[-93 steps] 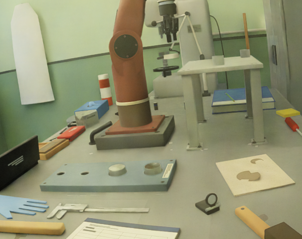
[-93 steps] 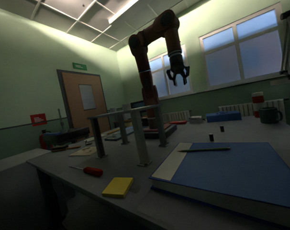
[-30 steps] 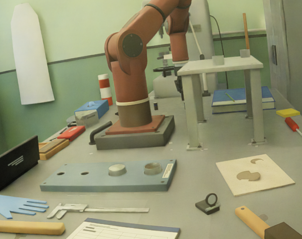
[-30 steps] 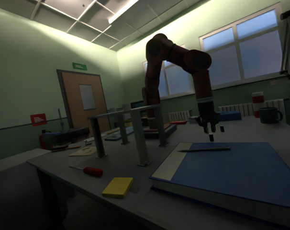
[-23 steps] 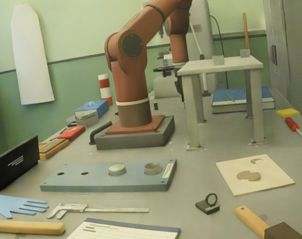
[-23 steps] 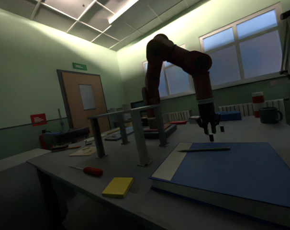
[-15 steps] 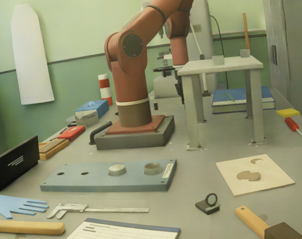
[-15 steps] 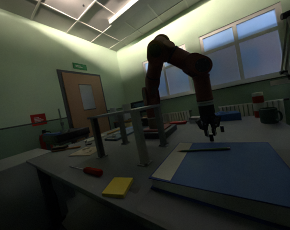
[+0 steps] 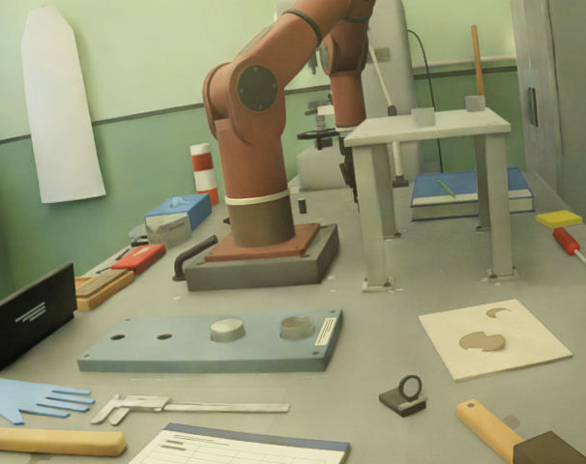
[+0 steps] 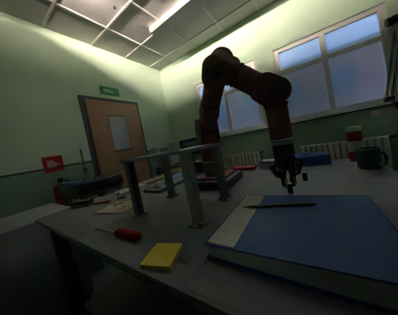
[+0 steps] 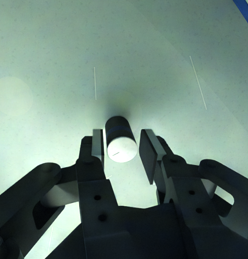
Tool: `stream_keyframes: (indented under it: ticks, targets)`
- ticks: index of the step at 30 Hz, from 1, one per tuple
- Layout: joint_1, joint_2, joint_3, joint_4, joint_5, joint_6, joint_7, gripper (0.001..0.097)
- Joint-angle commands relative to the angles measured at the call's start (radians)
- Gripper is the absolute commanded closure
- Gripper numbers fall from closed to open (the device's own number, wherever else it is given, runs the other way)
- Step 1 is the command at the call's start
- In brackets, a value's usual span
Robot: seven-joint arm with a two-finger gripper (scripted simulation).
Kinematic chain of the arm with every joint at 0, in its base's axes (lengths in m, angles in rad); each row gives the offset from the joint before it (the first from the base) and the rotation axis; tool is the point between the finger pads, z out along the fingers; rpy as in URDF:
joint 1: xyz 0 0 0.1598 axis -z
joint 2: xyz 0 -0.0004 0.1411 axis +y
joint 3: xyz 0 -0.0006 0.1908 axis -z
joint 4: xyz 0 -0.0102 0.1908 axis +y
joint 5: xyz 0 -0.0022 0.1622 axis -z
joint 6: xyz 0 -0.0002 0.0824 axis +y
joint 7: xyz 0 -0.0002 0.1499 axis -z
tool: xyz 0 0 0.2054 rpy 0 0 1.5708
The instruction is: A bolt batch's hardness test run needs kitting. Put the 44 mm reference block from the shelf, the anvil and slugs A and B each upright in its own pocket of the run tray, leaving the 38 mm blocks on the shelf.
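A small dark slug [image 11: 120, 142] with a blue band stands upright on the bench between the fingers of my gripper [image 11: 122, 147], which is open and holds nothing. From the second side camera the gripper [image 10: 289, 184] is low over the bench behind the shelf. A second small slug [image 9: 302, 205] stands by the arm's base. The blue run tray [image 9: 211, 340] lies at the front, with a grey block [image 9: 227, 329] and a tan piece [image 9: 296, 327] in its two large pockets and two small pockets open. Two grey blocks [image 9: 423, 116] [image 9: 475, 103] stand on the white shelf [image 9: 428, 127].
A large blue book [image 9: 471, 192] with a pencil lies behind the shelf legs. A yellow pad [image 9: 558, 218], a screwdriver [image 9: 573, 248], a cream mat [image 9: 493, 337], calipers [image 9: 183, 405], a glove [image 9: 31, 398] and a mallet [image 9: 513, 437] lie around the bench.
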Motion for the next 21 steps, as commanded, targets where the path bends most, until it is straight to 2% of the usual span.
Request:
stream_keyframes:
  ticks: [1,13,21]
  targets:
    - [0.000,-0.001,0.000,0.000,0.000,0.000,0.000,0.0661]
    - [0.000,0.000,0.000,0.000,0.000,0.000,0.000,0.0901]
    - [0.000,0.000,0.000,0.000,0.000,0.000,0.000,0.0741]
